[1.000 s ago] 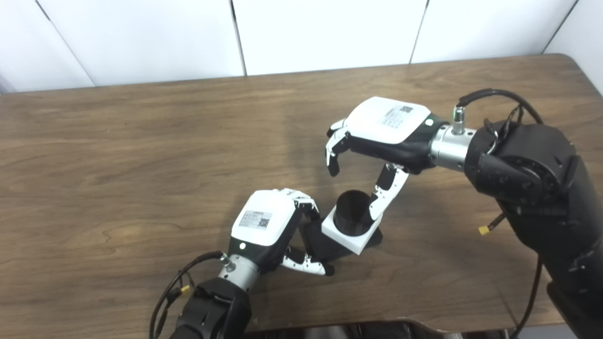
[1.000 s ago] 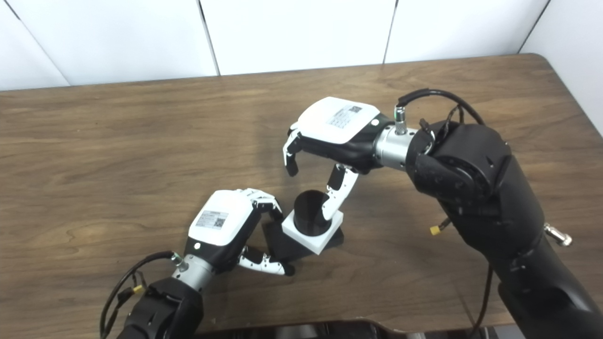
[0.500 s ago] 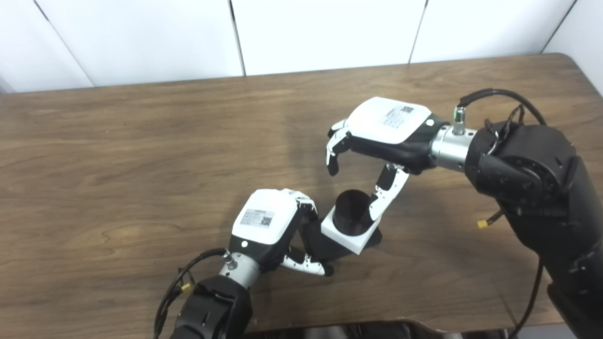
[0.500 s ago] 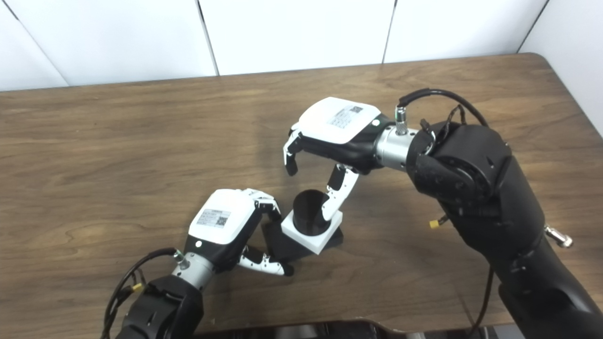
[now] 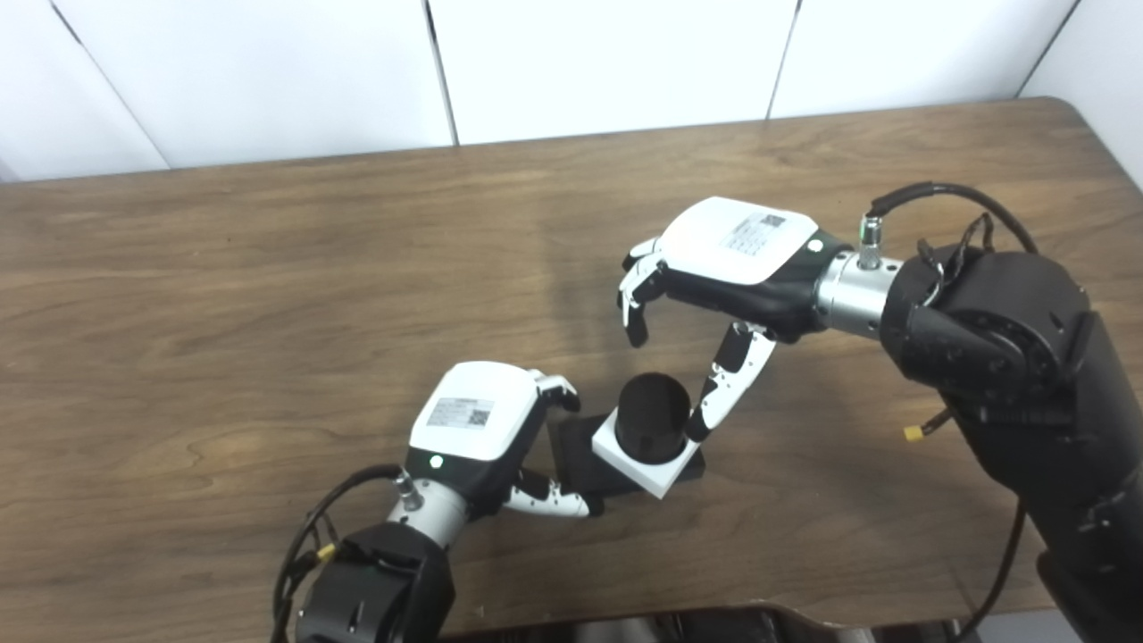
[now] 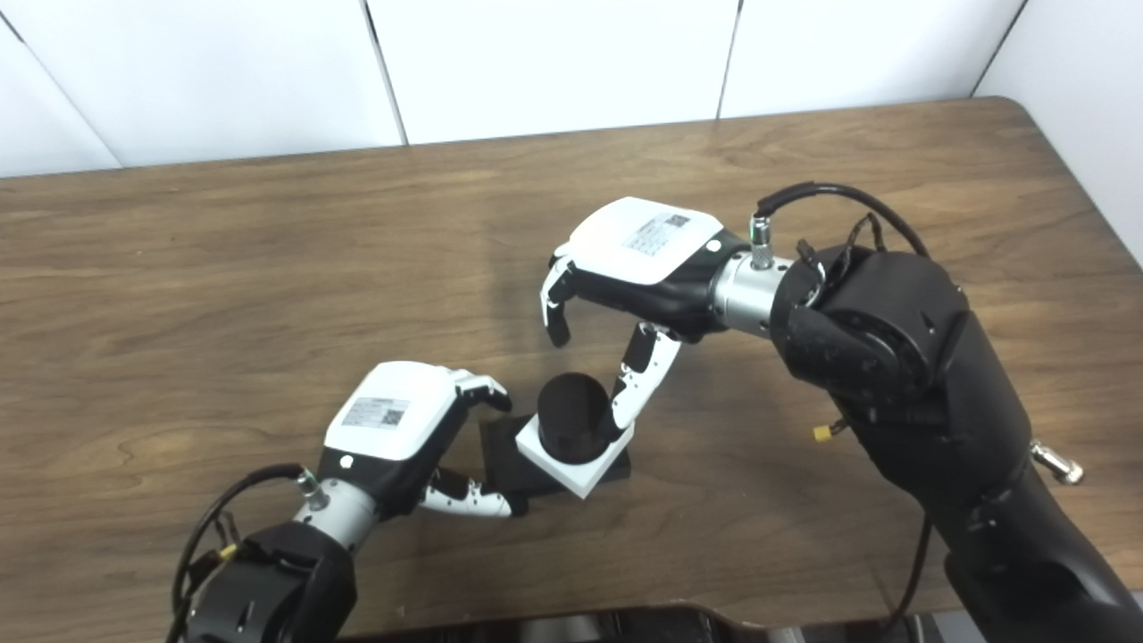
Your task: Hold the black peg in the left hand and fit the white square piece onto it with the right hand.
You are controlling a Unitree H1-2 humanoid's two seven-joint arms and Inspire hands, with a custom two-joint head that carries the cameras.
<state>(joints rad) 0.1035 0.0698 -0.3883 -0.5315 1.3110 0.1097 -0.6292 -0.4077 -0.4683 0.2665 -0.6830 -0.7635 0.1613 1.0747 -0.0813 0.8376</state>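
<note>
Left eye view is read from the left side across. The left hand (image 5: 478, 429) is part open and letting go of the black base of the black peg (image 5: 652, 406), fingers off its far edge and thumb along its near edge, so the peg is left on the table (image 5: 223, 295) near the front edge. The peg stands upright just right of that hand, and the white square piece (image 5: 645, 464) is already ringed around it, low on the shaft, slightly tilted, its near corner lifted off the black base. The right hand (image 5: 714, 277) is held above and to the right, released, its fingers curled in the air clear of the peg; only its thumb reaches down and touches the piece's right edge beside the peg.

The step is judged almost complete: the piece is on, but it is not seen to lie flat. For a clean finish, the base should be pinned again by the left hand while the piece is pressed evenly straight down. A sideways push should be avoided, since the collar could be jammed.
</note>
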